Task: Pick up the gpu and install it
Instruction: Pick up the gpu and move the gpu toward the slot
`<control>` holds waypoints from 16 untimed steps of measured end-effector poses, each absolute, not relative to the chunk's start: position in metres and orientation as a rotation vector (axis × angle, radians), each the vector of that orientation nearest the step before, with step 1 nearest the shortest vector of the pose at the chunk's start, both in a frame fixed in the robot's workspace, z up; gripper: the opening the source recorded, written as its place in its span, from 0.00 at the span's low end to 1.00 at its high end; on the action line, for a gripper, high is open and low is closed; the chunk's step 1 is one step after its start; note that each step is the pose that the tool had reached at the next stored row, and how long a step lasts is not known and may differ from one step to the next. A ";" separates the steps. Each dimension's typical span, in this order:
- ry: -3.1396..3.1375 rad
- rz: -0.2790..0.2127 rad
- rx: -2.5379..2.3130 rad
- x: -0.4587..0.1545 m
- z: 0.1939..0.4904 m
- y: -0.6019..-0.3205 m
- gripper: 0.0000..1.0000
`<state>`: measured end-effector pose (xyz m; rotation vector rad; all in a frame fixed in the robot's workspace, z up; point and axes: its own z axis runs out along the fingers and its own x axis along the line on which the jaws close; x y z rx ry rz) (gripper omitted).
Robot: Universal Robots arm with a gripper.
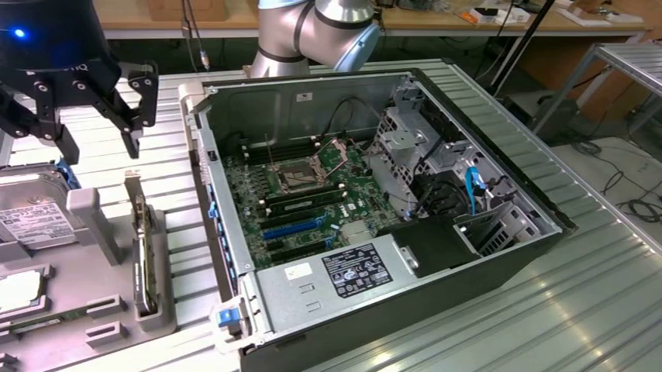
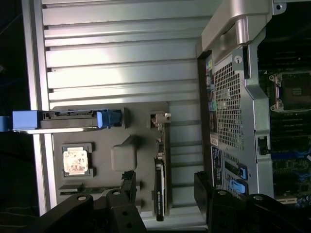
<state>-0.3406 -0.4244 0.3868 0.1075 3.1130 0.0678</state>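
1. Farthest from the computer case (image 1: 310,101), at the exterior view's left edge, a silver hard drive (image 1: 29,221) with a white label lies in a grey holder tray (image 1: 95,221). A square processor chip (image 1: 18,288) sits in the same tray.
2. The gripper (image 1: 98,149) hangs in the air above the tray, outside the case and apart from its outer wall. Its black fingers (image 1: 129,128) are spread wide, with nothing held between them, and they touch nothing.
3. The gpu (image 1: 139,240) stands on its long edge in a slot of the tray, between the hard drive and the case and near the case's outer wall. Its silver bracket is at the end nearer the gripper. In the wrist view the card lines up with the gap between the two fingers, beyond them and clear of both.
4. The case lies on its side with its lid off on a ribbed metal table (image 1: 579,310). Inside it, the motherboard (image 1: 342,167) carries a processor socket (image 1: 293,177) and blue expansion slots (image 1: 293,227).
5. Toward the exterior view's right inside the case is a silver drive cage (image 1: 408,147), and a labelled power supply (image 1: 346,271) fills the case's near corner.
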 end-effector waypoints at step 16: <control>3.113 0.068 0.107 -0.341 0.383 -0.428 0.60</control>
